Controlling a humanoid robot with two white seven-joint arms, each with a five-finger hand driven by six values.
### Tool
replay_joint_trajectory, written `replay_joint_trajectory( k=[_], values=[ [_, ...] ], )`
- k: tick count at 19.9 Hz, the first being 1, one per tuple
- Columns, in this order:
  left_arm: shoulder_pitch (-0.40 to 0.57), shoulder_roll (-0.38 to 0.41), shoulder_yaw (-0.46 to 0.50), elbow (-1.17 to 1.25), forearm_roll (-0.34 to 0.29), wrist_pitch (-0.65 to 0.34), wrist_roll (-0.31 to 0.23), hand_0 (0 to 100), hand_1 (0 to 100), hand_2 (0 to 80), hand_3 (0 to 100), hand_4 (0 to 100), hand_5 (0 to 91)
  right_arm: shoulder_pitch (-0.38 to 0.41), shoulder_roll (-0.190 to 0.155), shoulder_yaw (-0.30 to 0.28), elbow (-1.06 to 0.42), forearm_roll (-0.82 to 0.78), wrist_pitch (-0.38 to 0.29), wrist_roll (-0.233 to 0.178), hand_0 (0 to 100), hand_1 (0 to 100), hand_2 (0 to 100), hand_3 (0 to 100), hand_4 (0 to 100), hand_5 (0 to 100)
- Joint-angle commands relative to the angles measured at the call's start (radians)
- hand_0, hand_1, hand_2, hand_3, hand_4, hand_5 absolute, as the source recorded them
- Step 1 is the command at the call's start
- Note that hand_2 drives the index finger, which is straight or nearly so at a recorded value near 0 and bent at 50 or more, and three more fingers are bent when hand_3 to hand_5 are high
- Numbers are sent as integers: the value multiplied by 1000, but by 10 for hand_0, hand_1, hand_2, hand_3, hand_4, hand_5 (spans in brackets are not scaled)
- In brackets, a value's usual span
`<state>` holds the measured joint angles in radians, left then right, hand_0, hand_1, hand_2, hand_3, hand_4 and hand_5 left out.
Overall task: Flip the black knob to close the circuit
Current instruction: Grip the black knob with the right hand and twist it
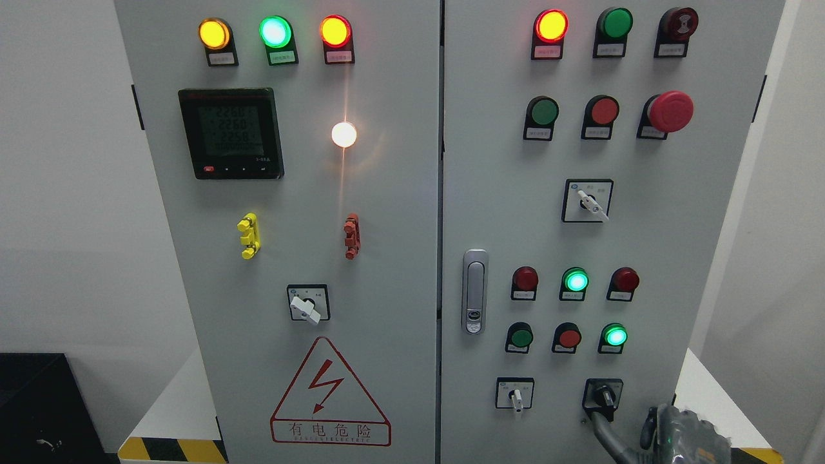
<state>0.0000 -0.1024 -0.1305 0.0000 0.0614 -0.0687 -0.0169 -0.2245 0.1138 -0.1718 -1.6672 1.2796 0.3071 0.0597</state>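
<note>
The black knob [604,394] sits on a square black plate at the lower right of the grey cabinet's right door [644,245]. Its handle points down and slightly right. My right hand [678,438] comes in at the bottom right corner, mostly cut off by the picture's edge. One grey finger [604,430] stretches up and left, and its tip lies just under the knob's plate, not wrapped around the handle. The hand holds nothing. My left arm does not show.
A white-handled selector [515,396] sits left of the black knob. Red and green lamps and buttons [575,281] lie above it, and a metal door latch [475,291] is at the seam. The left door carries a meter [231,133] and a warning triangle [330,393].
</note>
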Motion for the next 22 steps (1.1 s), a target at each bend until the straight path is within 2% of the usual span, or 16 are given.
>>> replay_joint_trajectory(
  k=[1, 9, 22],
  values=[
    [21, 1, 0, -23, 0, 0, 0, 120, 556, 0, 0, 0, 0, -4, -10, -18, 0, 0, 1, 0, 0, 132, 852, 989, 848, 900],
    [21, 0, 0, -23, 0, 0, 0, 120, 556, 0, 0, 0, 0, -4, -25, -38, 0, -5, 1, 0, 0, 135, 851, 989, 848, 901],
    [21, 0, 0, -23, 0, 0, 0, 120, 556, 0, 0, 0, 0, -13, -22, -34, -5, -11, 1, -1, 0, 138, 851, 989, 849, 899]
  ],
)
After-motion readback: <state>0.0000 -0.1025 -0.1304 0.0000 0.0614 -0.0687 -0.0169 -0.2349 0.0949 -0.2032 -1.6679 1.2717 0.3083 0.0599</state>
